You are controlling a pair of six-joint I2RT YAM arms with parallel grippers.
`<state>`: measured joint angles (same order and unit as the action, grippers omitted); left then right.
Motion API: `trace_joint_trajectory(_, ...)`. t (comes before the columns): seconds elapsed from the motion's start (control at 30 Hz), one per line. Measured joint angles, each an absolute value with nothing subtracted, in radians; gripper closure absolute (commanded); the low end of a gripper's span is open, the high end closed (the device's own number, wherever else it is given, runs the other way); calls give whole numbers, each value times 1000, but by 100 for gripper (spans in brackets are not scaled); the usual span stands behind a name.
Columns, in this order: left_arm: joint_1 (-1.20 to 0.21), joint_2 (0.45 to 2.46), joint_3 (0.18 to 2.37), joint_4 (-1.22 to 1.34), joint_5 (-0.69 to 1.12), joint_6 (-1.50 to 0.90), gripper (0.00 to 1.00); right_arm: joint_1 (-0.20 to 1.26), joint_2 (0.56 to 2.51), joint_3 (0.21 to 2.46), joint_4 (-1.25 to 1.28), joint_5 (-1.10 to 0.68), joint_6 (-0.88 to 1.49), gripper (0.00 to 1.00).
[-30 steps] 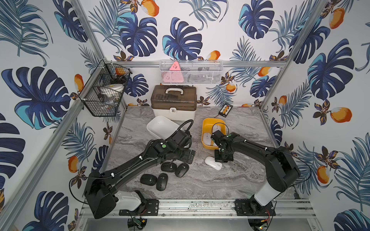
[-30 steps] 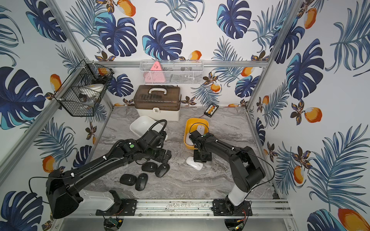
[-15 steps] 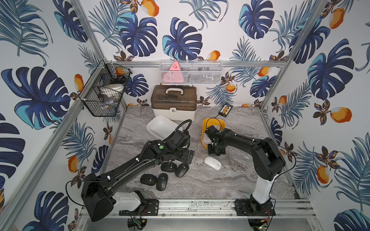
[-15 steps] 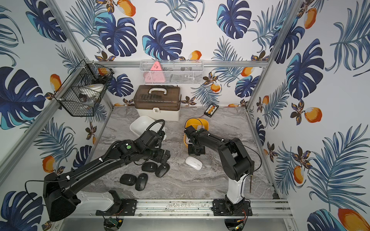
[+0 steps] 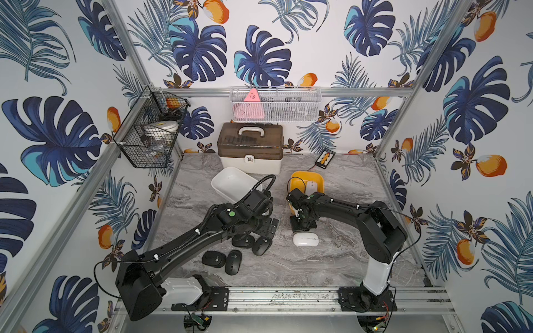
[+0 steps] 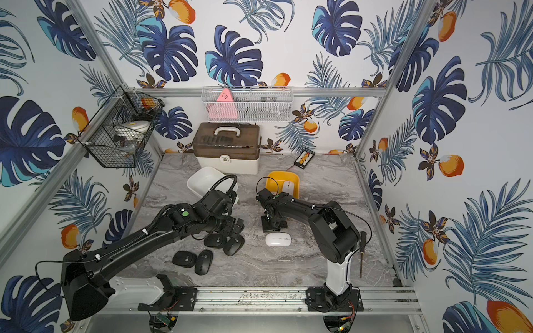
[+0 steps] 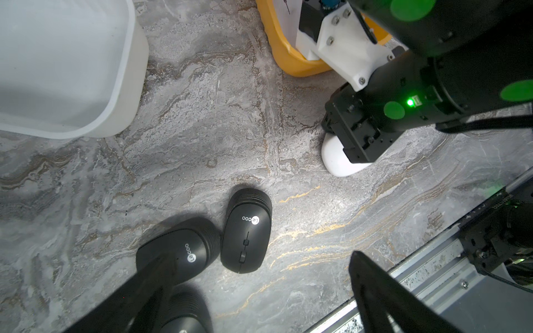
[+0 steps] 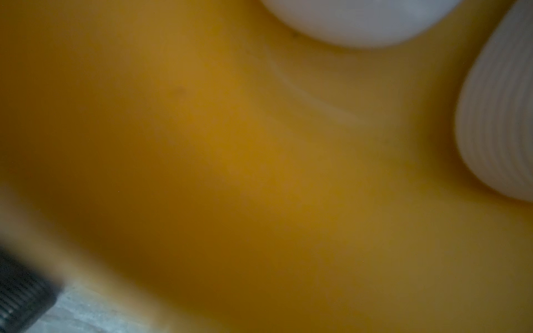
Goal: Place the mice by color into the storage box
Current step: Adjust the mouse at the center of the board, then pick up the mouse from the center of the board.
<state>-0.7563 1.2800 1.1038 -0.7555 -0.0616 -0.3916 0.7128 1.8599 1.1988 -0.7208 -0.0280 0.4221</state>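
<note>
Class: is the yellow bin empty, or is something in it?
Not empty. A white mouse lies inside the yellow bin in both top views. Its near part is hidden, so the full count cannot be told.

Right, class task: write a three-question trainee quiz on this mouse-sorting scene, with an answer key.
1. True or false: all white mice are in the yellow bin.
2. How many black mice lie on the table?
3. Relative to the toolbox, the white bin stands: A) on top of it, B) on the table in front of it, C) behind it.
Key: 1 false, one lies on the table; 2 four; 3 B.
</note>
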Motion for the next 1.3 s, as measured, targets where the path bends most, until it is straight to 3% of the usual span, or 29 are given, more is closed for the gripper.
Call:
trace_joint_trajectory(0.43,-781,1306,1100,-747,-43,-390,1,803,1644,1033,-808,-62,460,100)
trace_joint_trajectory(0.57,-799,1340,1117,-742,-44,-387,1,803,1592,1046,-818,-72,484,80)
trace_joint_trajectory(0.6,-806,1346,1124,-743,-44,-387,1,803,1587,1057,-820,-76,485,67)
trace_joint_trajectory(0.73,-877,1379,1163,-744,-55,-385,1,768,1530,1085,-821,-102,500,29)
trace_joint_trajectory(0.83,-965,1433,1196,-751,-67,-387,1,669,1435,1077,-833,-105,513,11)
trace_joint_trajectory(0.9,-1036,1492,1225,-764,-81,-392,1,574,1361,1063,-850,-97,514,4)
trace_joint_trajectory(1.03,-1140,1630,1303,-785,-81,-399,1,380,1271,1051,-900,-80,484,3)
trace_joint_trajectory(1.2,-1176,1808,1417,-810,-77,-428,1,136,1223,1054,-951,-98,433,3)
trace_joint_trajectory(1.3,-1184,1921,1516,-831,-74,-437,1,70,1221,1057,-968,-132,414,3)
